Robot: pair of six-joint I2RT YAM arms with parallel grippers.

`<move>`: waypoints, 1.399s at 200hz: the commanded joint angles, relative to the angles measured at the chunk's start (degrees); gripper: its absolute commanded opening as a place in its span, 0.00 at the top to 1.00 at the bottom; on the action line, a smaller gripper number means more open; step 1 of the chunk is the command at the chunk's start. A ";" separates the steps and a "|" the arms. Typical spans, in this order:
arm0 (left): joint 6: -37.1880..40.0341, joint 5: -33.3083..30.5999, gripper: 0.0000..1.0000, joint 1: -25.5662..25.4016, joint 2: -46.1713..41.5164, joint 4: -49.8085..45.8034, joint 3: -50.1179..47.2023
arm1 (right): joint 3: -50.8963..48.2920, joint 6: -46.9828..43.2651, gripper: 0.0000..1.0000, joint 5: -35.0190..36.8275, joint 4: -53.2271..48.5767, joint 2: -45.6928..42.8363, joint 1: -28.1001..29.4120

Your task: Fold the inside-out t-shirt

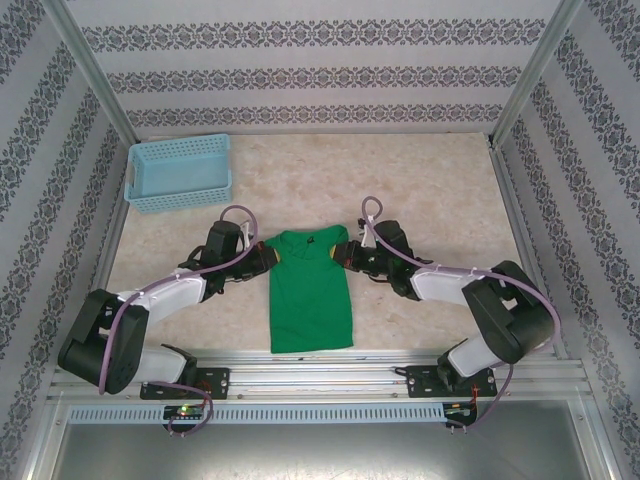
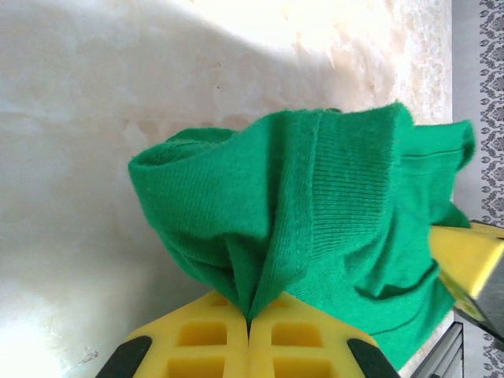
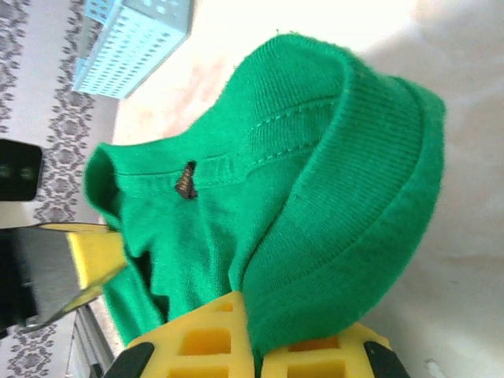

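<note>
The bright green inside-out t-shirt (image 1: 311, 291) lies in the middle of the table, narrowed to a long strip that reaches the near edge. My left gripper (image 1: 268, 254) is shut on the shirt's upper left corner, and its yellow fingers (image 2: 213, 335) pinch a fold of green cloth (image 2: 315, 205). My right gripper (image 1: 340, 253) is shut on the upper right corner; green ribbed cloth (image 3: 346, 213) bulges out from between its yellow fingers (image 3: 209, 339). A small dark tag (image 3: 187, 182) shows at the collar seam.
A light blue mesh basket (image 1: 180, 173) stands at the back left of the marbled table (image 1: 420, 190). Patterned walls and metal posts close in the sides. A metal rail (image 1: 330, 370) runs along the near edge by the arm bases.
</note>
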 commanded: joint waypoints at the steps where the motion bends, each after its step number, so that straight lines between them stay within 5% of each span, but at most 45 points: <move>1: -0.90 1.50 1.00 -0.17 1.65 4.26 2.37 | 0.43 -1.17 1.00 2.07 0.65 -3.31 -0.73; 40: 2.90 -1.55 1.00 1.09 7.98 -4.12 16.03 | 8.77 -3.99 1.00 1.29 -6.39 -0.64 -7.76; 99: 5.39 -1.54 1.00 5.59 28.76 -11.23 53.96 | 43.57 -9.82 1.00 2.44 -20.93 15.49 -16.19; 121: 9.49 -0.37 1.00 5.69 32.03 -14.44 62.09 | 49.39 -10.08 1.00 1.09 -22.65 18.17 -17.01; 208: 2.18 7.40 1.00 -1.43 12.13 9.40 17.48 | 13.53 -10.48 1.00 2.99 -13.75 0.49 -10.85; 280: 0.95 -5.00 1.00 -11.81 -0.84 5.60 0.86 | -1.36 -8.43 1.00 11.58 -16.54 -12.30 -2.25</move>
